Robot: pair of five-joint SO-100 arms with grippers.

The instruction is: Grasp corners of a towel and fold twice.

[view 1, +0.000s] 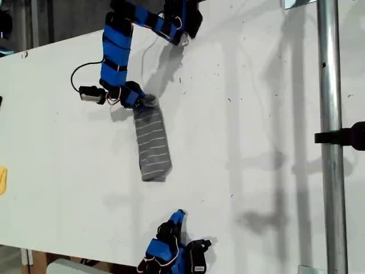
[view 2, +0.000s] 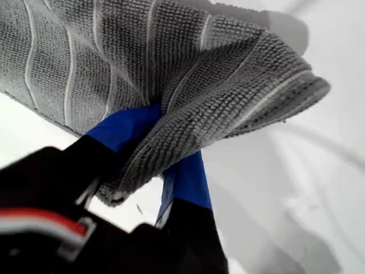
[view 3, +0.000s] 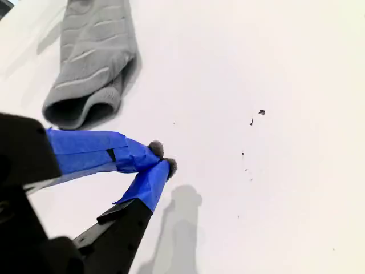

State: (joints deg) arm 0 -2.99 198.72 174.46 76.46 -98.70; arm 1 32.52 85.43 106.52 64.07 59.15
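Your first gripper (view 1: 138,101) is clamped on the towel (view 1: 153,145) at its far end. The towel's long axis runs from there toward your second gripper (view 1: 179,217), pinched shut on nothing, just short of the near end. Fold count's unclear, probably folded once already.

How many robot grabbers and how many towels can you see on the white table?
Robot grabbers: 2, my first gripper pinching the towel and my second gripper shut on nothing.
Striped grey towels: 1, the towel.
Total: 3 things.
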